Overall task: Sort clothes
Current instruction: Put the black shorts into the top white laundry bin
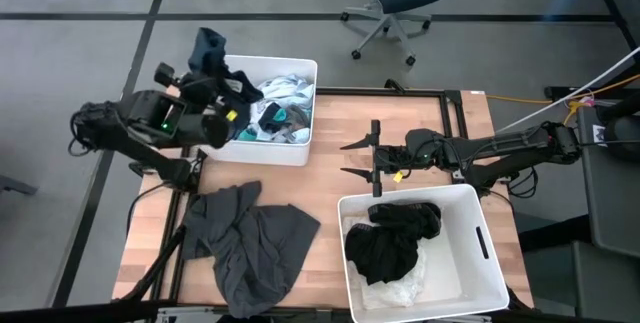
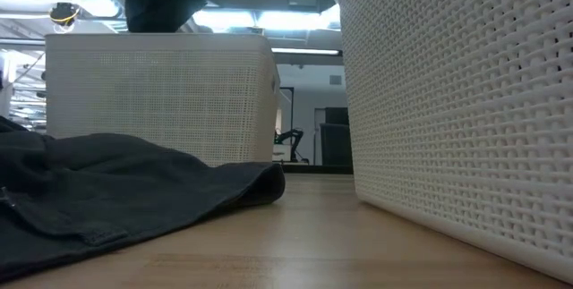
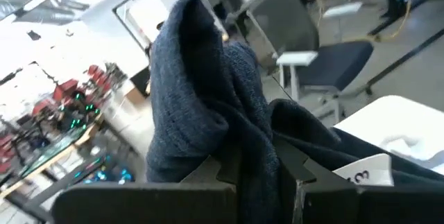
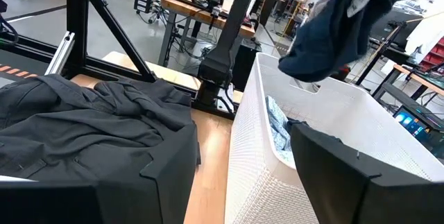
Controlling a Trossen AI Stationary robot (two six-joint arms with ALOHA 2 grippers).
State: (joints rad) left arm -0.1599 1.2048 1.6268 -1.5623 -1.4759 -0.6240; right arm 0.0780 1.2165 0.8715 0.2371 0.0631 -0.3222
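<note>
a small dark blue knitted garment, sock-like, is being pinched between the closed fingers of the left gripper and held in the air at the outer edge of the far white rectangular plastic bin. light clothes, white, teal and pale grey-blue, are already lying in that bin. a black garment over something white is lying in the near white plastic bin. a dark grey crumpled garment is being left unsorted on the wooden table, near the left arm's base. the right gripper is being kept spread and empty over the table between the two bins. judged from this: sorting is well advanced; the held piece and the grey garment are remaining.
</note>
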